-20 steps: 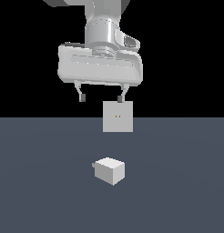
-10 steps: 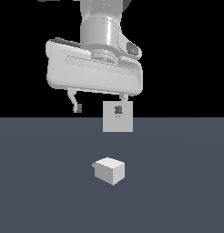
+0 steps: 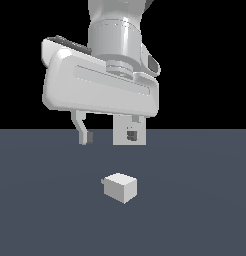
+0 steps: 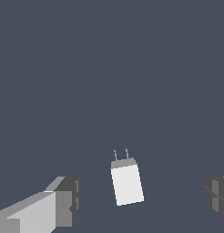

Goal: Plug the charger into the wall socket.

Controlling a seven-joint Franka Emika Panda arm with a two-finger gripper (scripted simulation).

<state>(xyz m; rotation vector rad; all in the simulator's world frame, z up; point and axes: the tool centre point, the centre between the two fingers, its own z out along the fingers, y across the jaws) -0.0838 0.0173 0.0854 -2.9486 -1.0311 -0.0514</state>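
The charger (image 3: 120, 187) is a small off-white block lying on the dark grey floor, its thin prongs seen in the wrist view (image 4: 126, 182). My gripper (image 3: 110, 136) hangs open above and behind it, touching nothing. The wall socket (image 3: 121, 136) is a light-grey upright plate behind the gripper; one finger (image 3: 135, 134) covers part of it. In the wrist view the charger lies between the two fingers (image 4: 63, 200), nearer one of them. The wall socket is out of the wrist view.
The dark grey floor (image 3: 195, 210) spreads flat around the charger. Black background fills the space above the floor line. The gripper's wide white body (image 3: 100, 85) blocks the upper part of the exterior view.
The gripper has come down toward the floor and looms larger in the exterior view, one finger now crossing the socket plate. The charger has stayed put.
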